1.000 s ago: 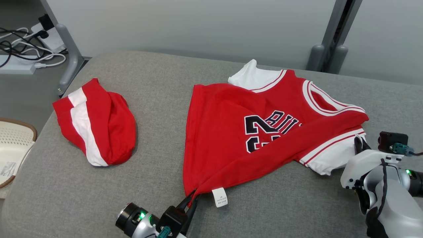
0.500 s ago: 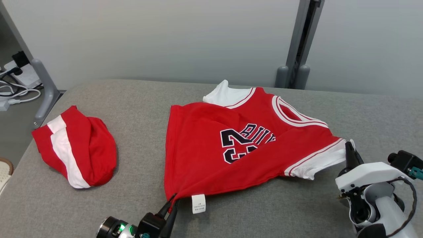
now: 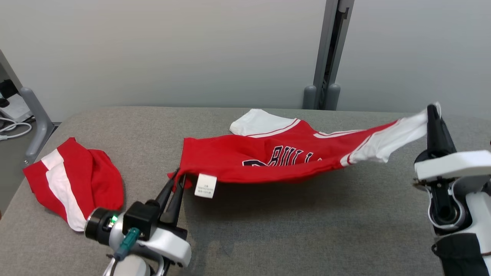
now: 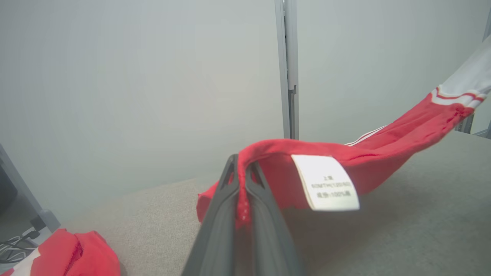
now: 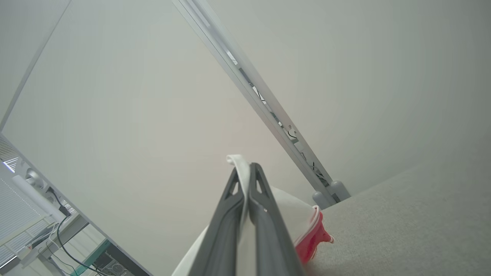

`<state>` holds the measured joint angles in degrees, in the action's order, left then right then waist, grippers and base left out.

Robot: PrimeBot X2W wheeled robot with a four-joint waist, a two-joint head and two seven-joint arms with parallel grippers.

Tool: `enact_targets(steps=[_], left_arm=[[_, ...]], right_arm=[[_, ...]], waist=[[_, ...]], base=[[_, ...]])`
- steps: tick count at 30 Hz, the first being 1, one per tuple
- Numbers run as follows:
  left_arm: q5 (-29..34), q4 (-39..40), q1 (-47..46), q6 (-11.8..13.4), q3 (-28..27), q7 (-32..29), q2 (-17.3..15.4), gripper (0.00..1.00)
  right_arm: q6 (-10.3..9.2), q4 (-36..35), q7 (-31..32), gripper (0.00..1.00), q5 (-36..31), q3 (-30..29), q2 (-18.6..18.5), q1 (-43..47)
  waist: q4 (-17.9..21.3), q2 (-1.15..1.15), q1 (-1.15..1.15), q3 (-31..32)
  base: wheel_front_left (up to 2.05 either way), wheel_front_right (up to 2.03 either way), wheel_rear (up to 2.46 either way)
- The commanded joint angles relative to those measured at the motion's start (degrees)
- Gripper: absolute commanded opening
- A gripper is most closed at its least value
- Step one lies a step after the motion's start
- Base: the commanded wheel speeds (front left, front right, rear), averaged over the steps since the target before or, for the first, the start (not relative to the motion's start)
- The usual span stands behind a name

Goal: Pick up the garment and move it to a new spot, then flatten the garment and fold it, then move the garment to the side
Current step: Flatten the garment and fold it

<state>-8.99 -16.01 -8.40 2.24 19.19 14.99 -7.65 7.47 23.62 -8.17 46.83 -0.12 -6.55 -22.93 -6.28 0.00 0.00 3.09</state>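
Note:
The garment [image 3: 276, 159] is a red jersey with white sleeves and dark lettering, stretched between my two grippers above the grey table [image 3: 307, 230]. My left gripper [image 3: 177, 177] is shut on its red hem corner, beside a white care label [image 3: 205, 186]. In the left wrist view the fingers [image 4: 224, 199] pinch red cloth [image 4: 345, 161] next to the label [image 4: 326, 182]. My right gripper [image 3: 432, 111] is raised at the right, shut on the white sleeve edge [image 3: 399, 136]. The right wrist view shows white fabric [image 5: 291, 207] clamped between the fingers [image 5: 264, 199]. The far sleeve [image 3: 257, 123] still rests on the table.
A second red and white garment [image 3: 73, 184] lies bunched at the table's left end. A grey post [image 3: 326, 57] stands behind the table against a pale wall. A metal leg [image 3: 34, 122] and cables [image 3: 11, 128] sit off the left edge.
Both grippers have risen with the jersey, lifting its near edge off the table and pulling it taut. The right gripper climbed most. The head camera has tilted up.

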Motion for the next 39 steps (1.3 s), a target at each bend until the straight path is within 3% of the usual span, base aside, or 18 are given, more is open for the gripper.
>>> enact_targets(steps=[1,8,16,20,27,31,36,39], left_arm=[[0.1,0.3,-2.2,-0.5,-0.6,0.2,-0.6,0.0],[0.2,1.2,-11.6,-4.0,-0.1,-4.9,-3.1,0.0],[-0.2,1.9,-23.4,-7.9,1.7,-11.5,-5.9,0.0],[-1.7,0.8,-28.8,-9.1,3.2,-15.3,-7.6,0.0],[-4.8,-3.1,-37.0,-9.7,7.0,-19.2,-11.6,0.0],[-7.7,-5.8,-44.7,-9.7,9.8,-20.6,-14.7,0.0],[-7.5,-11.7,-55.8,-9.7,12.8,-18.4,-16.5,0.0],[-6.5,-16.8,-62.6,-9.2,12.2,-15.0,-15.3,0.0]], right_arm=[[0.04,-1.1,-0.1,0.0,-0.9,-0.2,-0.6,-1.7],[0.05,-2.3,0.0,0.0,-9.2,-3.4,-0.3,-11.2],[0.04,-2.0,1.6,0.0,-26.9,-8.1,1.7,-22.9],[0.04,-1.0,4.0,0.0,-32.7,-10.0,2.7,-27.9],[0.04,4.0,8.2,0.0,-33.9,-8.5,3.3,-35.9],[0.05,8.5,9.1,0.0,-33.1,-5.2,3.1,-44.2],[0.04,14.9,6.3,0.0,-31.0,-0.3,1.8,-55.9],[0.03,19.6,2.4,0.0,-30.1,0.9,0.9,-62.7]], waist=[[0.2,0.0,0.0,0.2],[0.6,0.0,0.0,0.9],[1.8,0.0,0.0,1.9],[2.8,0.0,0.0,1.6],[4.6,0.0,0.0,-1.6],[5.7,0.0,0.0,-7.2],[6.3,0.0,0.0,-15.8],[6.3,0.0,0.0,-20.1]], base=[[0.0,0.0,0.0],[0.0,0.0,0.0],[0.0,0.0,0.0],[0.0,0.0,0.0],[0.0,0.0,0.0],[0.0,0.0,0.0],[0.0,0.0,0.0],[0.0,0.0,0.0]])
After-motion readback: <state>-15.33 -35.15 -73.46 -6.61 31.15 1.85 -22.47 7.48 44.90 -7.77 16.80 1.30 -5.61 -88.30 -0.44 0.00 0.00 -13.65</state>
